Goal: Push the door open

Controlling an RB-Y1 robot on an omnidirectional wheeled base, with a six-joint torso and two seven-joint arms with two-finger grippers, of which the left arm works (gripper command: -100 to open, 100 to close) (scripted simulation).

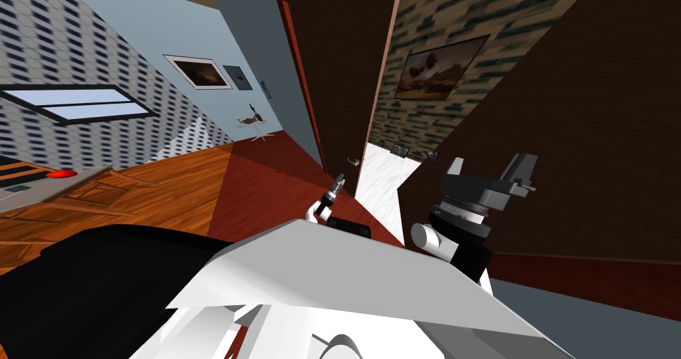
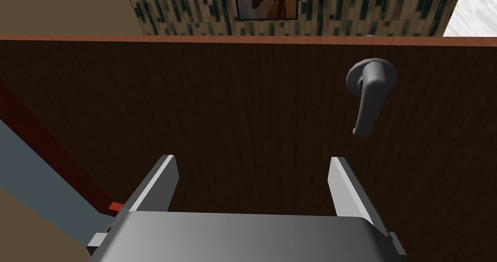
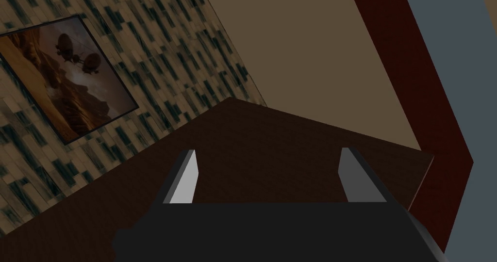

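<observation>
Door handle (image 2: 369,96) lies beyond spread fingers (image 2: 157,186) of left gripper (image 2: 252,158) (probably not touching).

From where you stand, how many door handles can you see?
2. The left handle is on the dark brown door in the middle, near its free edge; the right handle is on the dark panel across the gap. Handles on far faces may be hidden.

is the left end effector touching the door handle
Apart. The left wrist view shows the open left end effector off to one side of the grey door handle, with a stretch of bare dark door between them.
</observation>
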